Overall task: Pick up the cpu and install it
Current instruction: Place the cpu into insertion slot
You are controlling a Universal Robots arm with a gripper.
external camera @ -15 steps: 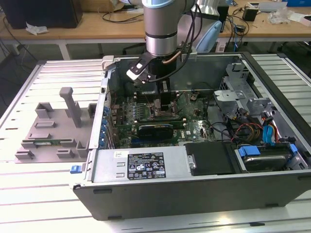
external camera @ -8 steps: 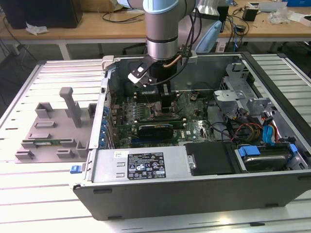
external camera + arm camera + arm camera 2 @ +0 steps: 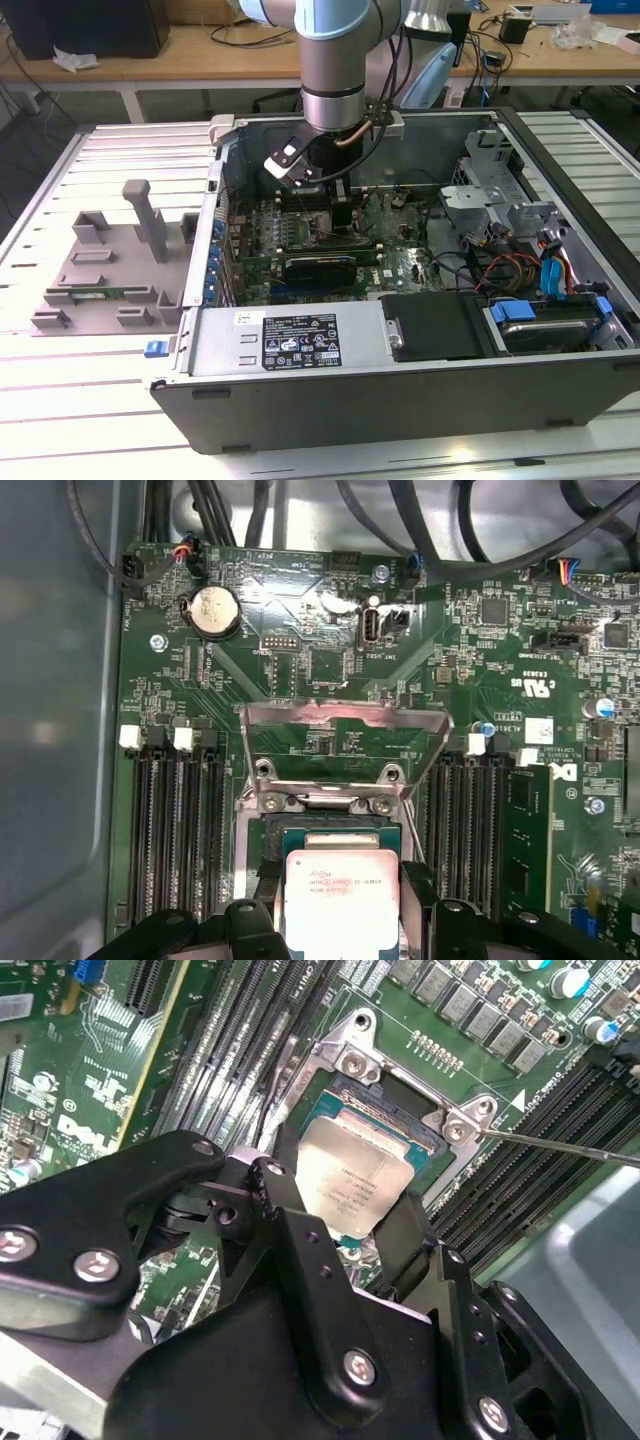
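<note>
In the second wrist view the pincer (image 3: pixel 345 1222) is clamped on the cpu (image 3: pixel 352 1175), right over the open socket (image 3: pixel 400 1095). The computer case (image 3: pixel 400 395) sits mid-frame on a slatted metal desk (image 3: pixel 90 410), with a grey fixture (image 3: pixel 110 270) at the exterior view's left and a wooden bench (image 3: pixel 200 55) along the upper edge.

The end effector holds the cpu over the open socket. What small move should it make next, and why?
Probably a slow, short descent without releasing. In both wrist views the cpu sits between the fingers of the end effector, above the socket, whose load plate stands raised; the chip seems not yet seated in the frame.
</note>
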